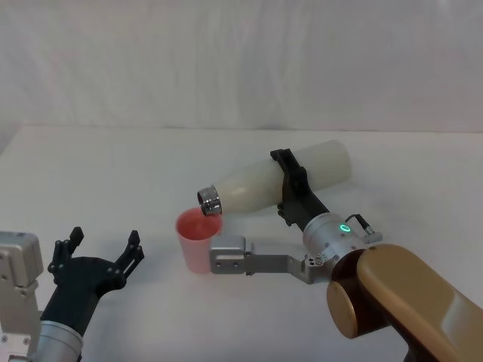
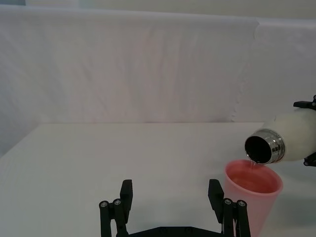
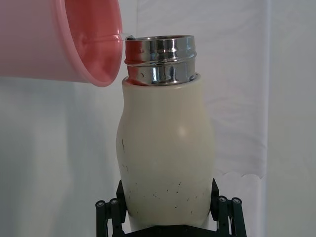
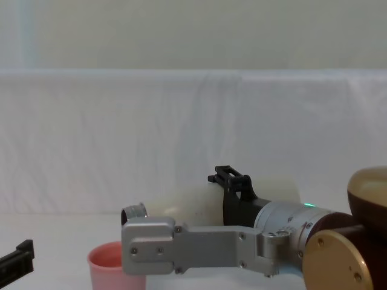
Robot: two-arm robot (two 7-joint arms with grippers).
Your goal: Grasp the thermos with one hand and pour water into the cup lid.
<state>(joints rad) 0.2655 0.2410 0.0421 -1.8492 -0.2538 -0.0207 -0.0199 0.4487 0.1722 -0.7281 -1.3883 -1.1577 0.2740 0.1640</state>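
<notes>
Right gripper (image 1: 290,188) clamps thermos (image 1: 294,181), tipped nearly flat, neck just over cup lid (image 1: 198,237) rim; thin trickle running. Left gripper (image 1: 98,253) idle, spread wide. Risk: mouth sits near rim edge, more tilt could overshoot or knock cup.

No readable text, label or number anywhere — only unmarked surfaces

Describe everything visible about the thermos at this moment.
The thermos is a cream-white matte bottle with rounded shoulders, small dark scuffs and a shiny threaded steel neck, uncapped. The right pincer clamps its body and holds it tipped nearly level above the table, mouth over the pink cup, a thin trickle of water running in.
</notes>
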